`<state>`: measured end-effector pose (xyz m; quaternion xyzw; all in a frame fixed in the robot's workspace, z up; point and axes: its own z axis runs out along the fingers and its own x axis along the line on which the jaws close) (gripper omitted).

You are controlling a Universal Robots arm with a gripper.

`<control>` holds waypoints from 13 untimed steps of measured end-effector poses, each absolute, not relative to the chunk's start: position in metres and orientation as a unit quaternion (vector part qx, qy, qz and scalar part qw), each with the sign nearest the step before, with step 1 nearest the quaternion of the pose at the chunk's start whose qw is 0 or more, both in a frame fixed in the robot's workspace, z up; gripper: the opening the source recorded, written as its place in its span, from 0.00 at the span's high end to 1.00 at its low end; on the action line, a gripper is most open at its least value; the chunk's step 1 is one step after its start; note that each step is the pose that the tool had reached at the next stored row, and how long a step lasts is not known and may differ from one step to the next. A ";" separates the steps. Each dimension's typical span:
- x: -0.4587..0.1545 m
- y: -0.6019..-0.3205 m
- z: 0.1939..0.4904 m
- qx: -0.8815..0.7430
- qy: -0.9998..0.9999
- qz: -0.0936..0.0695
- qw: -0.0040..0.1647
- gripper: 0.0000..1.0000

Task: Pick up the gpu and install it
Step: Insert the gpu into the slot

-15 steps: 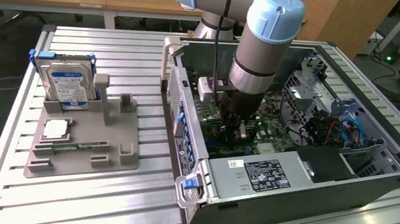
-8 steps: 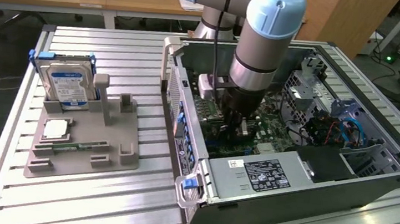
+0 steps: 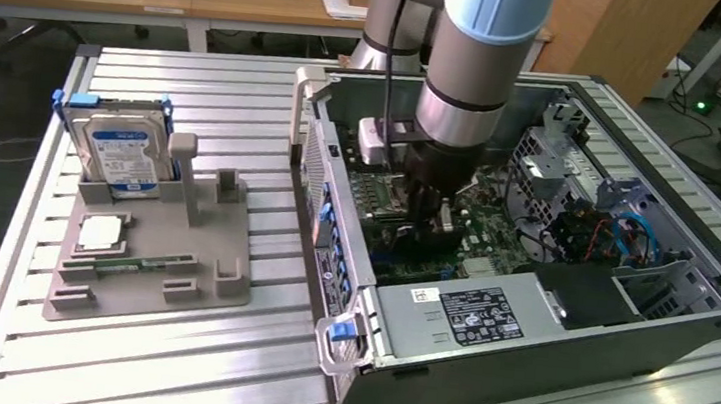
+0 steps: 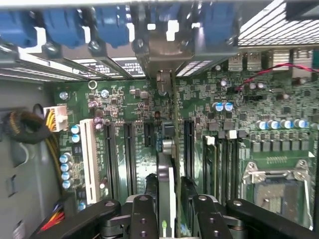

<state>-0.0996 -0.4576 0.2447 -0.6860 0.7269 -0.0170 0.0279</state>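
The gpu (image 4: 167, 194) stands edge-on inside the open computer case (image 3: 669, 325), pinched between the gripper (image 4: 167, 209) fingers above the motherboard (image 4: 139, 124) slots. If its edge sits off 1 slot, pressing could jam or bend it.

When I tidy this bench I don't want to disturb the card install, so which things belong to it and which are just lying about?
In the job: graphics card, gripper, motherboard, computer case.
Lying about: hard drive, memory stick, grey holder under them.
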 end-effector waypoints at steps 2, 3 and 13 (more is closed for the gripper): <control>-0.100 -0.457 0.251 -0.686 0.727 -0.019 0.030 0.66; -0.100 -0.457 0.254 -0.686 0.727 -0.020 0.031 0.66; -0.101 -0.457 0.280 -0.686 0.727 -0.025 0.036 0.68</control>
